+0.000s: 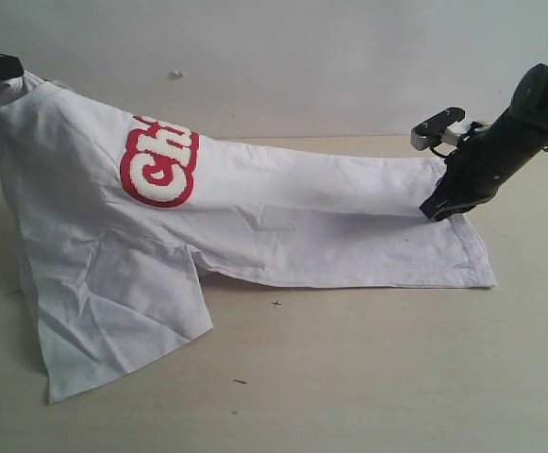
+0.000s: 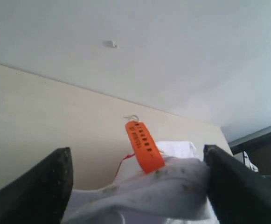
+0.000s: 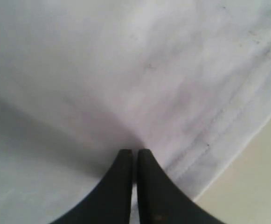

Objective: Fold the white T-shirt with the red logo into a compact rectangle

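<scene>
Pale beige desk with a white T-shirt on it.
Hem end lies flat toward the right; collar end is raised off it.

Low exterior view faces the table; wrist views sit close to the white T-shirt.

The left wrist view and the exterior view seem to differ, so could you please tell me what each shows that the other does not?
Only the left wrist view: the orange neck tag with dark print, above cloth bunched between the left gripper's wide-set fingers. Only the exterior view: the red logo, and the right gripper, closed, at the cloth near the hem, low over the table. Both: the white T-shirt and a small mark on the wall.
</scene>
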`<state>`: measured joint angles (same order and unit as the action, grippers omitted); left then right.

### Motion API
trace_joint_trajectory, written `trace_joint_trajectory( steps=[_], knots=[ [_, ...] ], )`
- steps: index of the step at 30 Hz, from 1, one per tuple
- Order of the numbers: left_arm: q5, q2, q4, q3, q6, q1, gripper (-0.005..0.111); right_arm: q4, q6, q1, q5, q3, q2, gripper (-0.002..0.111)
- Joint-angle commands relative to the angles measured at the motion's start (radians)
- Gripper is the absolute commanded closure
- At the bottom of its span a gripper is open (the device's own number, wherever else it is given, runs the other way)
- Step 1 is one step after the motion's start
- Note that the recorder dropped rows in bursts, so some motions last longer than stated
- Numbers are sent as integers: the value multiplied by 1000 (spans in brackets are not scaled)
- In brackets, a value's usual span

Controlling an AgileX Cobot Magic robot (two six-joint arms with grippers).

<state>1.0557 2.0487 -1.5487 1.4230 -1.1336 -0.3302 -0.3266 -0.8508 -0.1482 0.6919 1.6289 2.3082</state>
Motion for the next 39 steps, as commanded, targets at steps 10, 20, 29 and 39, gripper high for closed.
trace_joint_trajectory(
  steps=[10, 20, 29, 39],
  knots=[
    [108, -19, 56, 79, 145, -67, 33, 49, 15, -2, 12, -4, 25, 103],
    [158, -19, 15, 79, 55, -117, 33, 72, 15, -2, -7, -4, 6, 103],
    [-91, -17, 793, 13, -137, 229, 33, -40, 15, -2, -37, -4, -104, 103],
    [-285, 71, 1361, -69, 219, 539, 61, -81, -73, 44, 77, -6, -119, 103]
  ],
)
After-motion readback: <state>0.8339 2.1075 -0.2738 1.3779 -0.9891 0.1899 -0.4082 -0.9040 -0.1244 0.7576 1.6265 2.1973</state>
